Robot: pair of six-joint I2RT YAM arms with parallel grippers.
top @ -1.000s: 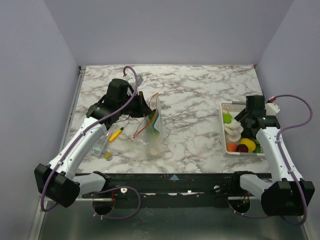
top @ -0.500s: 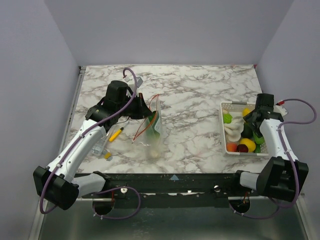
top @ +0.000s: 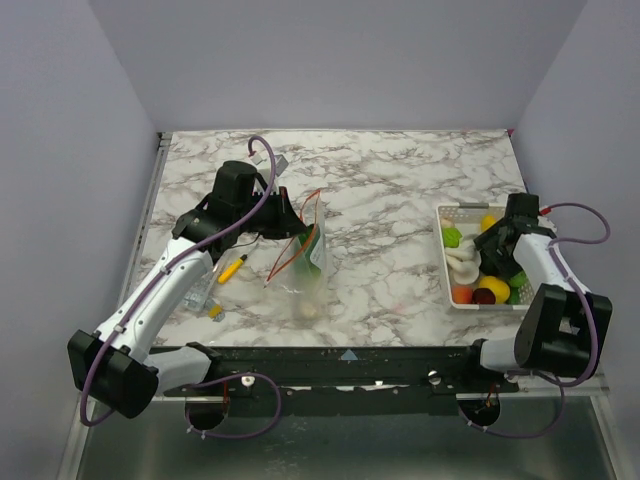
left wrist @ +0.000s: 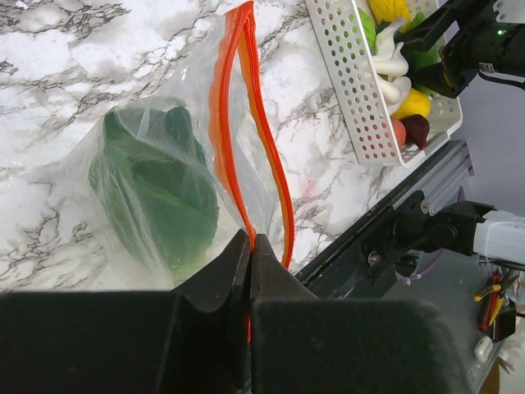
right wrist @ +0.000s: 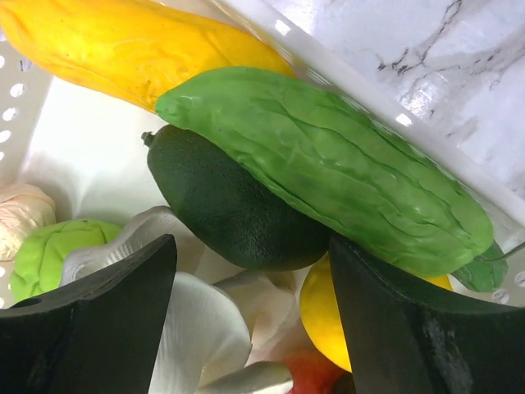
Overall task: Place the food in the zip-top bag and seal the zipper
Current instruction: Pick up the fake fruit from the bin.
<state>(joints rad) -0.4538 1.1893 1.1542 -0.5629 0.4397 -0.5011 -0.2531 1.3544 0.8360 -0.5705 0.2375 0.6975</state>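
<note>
The clear zip-top bag [top: 303, 262] lies at centre-left with a leafy green vegetable [left wrist: 156, 193] inside. Its red-orange zipper [left wrist: 244, 123] gapes open. My left gripper [left wrist: 250, 242] is shut on one side of the zipper and holds the mouth up; in the top view it [top: 288, 222] is at the bag's left. My right gripper [right wrist: 250, 246] is open, low inside the white slotted tray [top: 443, 250]. Its fingers straddle a dark green avocado [right wrist: 230, 205]. A bumpy green gourd [right wrist: 328, 164], a yellow piece [right wrist: 123, 41] and white mushroom pieces [right wrist: 205, 328] surround it.
A yellow pen [top: 232, 268] and a small clear plastic item [top: 200, 290] lie left of the bag, under my left arm. The tray stands near the table's right edge. The black front rail [top: 350, 355] runs along the near edge.
My right gripper has come down into the tray over the food. The tray has shifted slightly left. My left gripper has kept its hold on the zipper.
</note>
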